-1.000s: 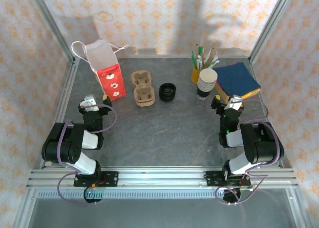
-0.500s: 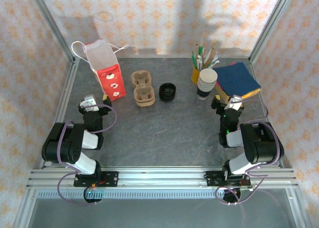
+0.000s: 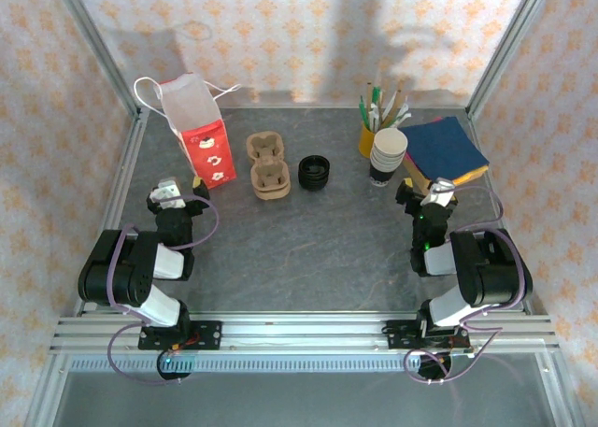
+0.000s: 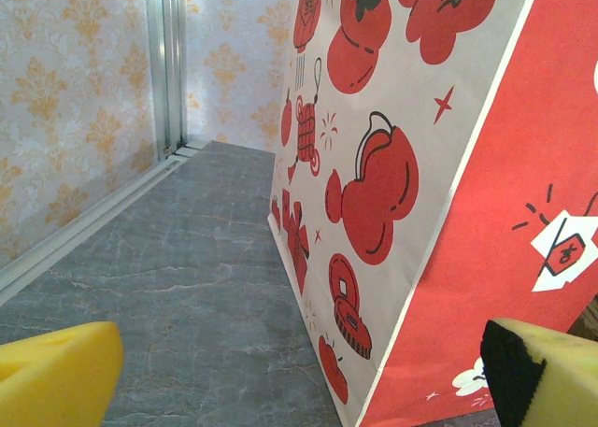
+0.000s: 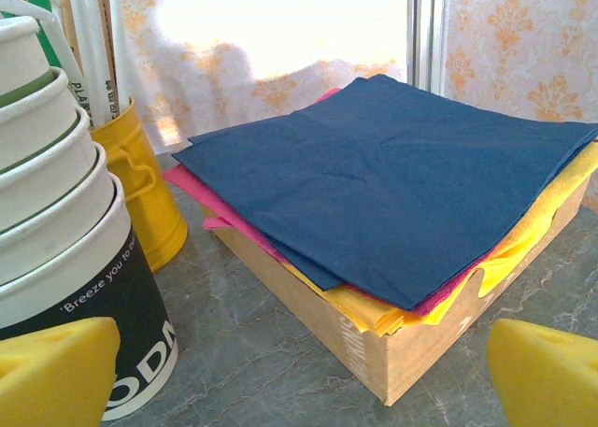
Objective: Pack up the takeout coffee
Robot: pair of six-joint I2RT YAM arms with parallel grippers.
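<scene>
The left gripper and right gripper, both spread wide and empty. Where the takeout coffee stands cannot be told; presumably light, thin-walled, crushable: take it gently around the wall, below the lid

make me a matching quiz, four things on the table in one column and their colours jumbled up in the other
Things
1. paper bag
2. stack of lids
3. top napkin
4. straw holder

Colours
a. navy blue
b. yellow
c. red
d. black

Pairs: 1-c, 2-d, 3-a, 4-b
</scene>
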